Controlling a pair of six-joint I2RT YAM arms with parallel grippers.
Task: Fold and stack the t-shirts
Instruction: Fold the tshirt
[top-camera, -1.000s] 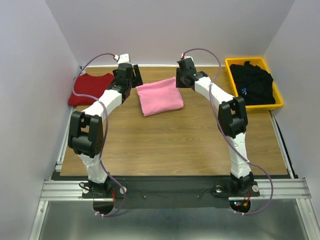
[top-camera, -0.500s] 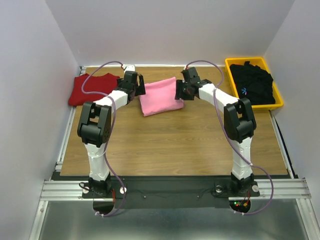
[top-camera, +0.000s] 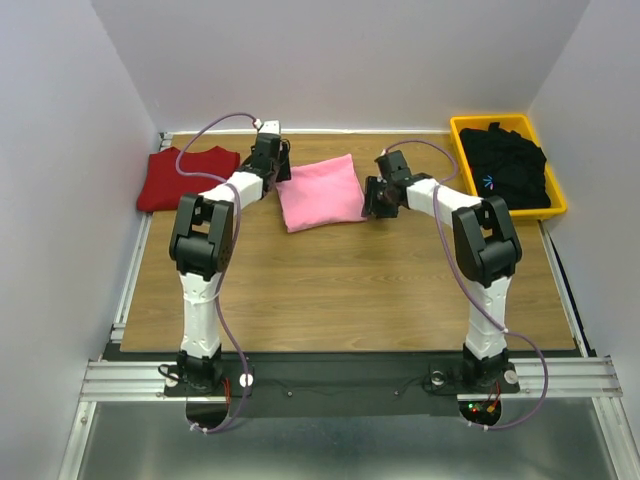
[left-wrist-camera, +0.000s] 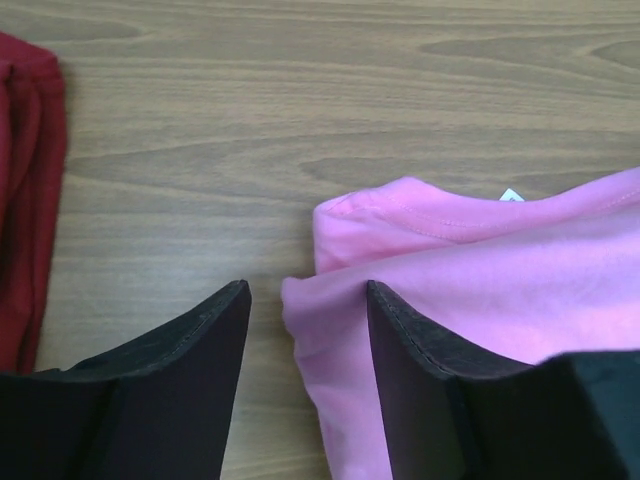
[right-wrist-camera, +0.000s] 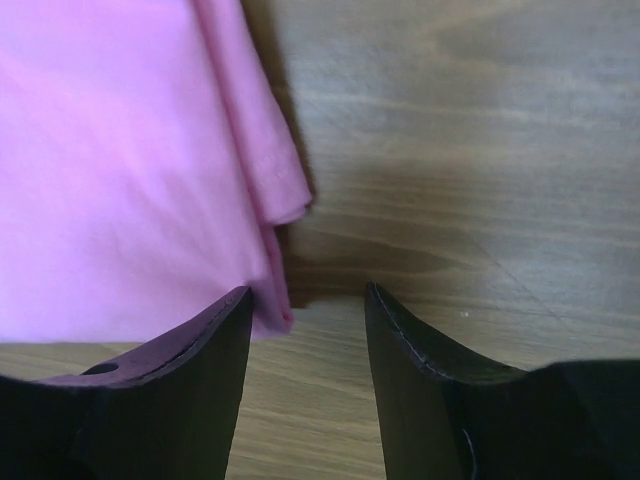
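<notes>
Light wooden table (top-camera: 350, 280): bears all items. Folded light pink cotton t-shirt (top-camera: 320, 192): far centre, flat. Folded dark red t-shirt (top-camera: 185, 178): far left. Crumpled black t-shirt (top-camera: 505, 165): inside yellow plastic bin (top-camera: 556, 208), far right. Left gripper (left-wrist-camera: 308, 290): jaws parted, straddling pink shirt's left edge, unclamped. Right gripper (right-wrist-camera: 308, 292): jaws parted at its right edge, empty.

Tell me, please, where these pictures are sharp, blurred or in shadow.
Top external view: even, soft light, all sharp, hardly any shadow. Left wrist view: the grain of the table is sharp; the pink t-shirt softens toward the lower right. Right wrist view: the whole picture is slightly blurred, and a dark shadow lies on the table beside the t-shirt's edge.
</notes>
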